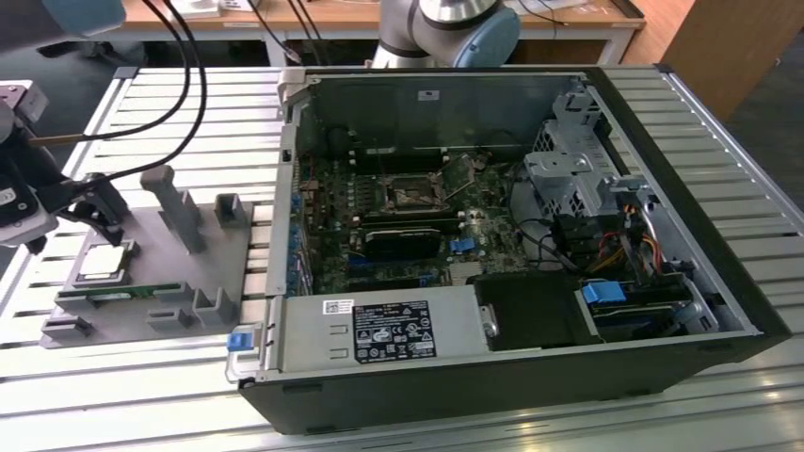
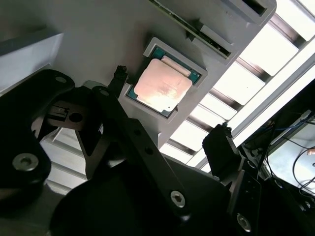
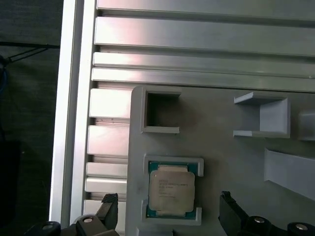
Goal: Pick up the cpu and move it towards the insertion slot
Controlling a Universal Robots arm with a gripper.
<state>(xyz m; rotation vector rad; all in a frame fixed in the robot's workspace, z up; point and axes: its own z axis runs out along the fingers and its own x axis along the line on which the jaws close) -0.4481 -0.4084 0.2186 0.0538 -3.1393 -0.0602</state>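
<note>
I saw my arm (image 1: 455, 26) rise at the far side of the exterior view, with its wrist low at that view's left. The gripper (image 1: 73, 231) pointed downward, jaws wide open. In both wrist views its black fingers (image 2: 119, 77) (image 3: 110, 202) stood well apart.

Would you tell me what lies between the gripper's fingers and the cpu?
Nothing but bare grey tray; in both wrist views the open gripper straddles the cpu without touching it.
</note>
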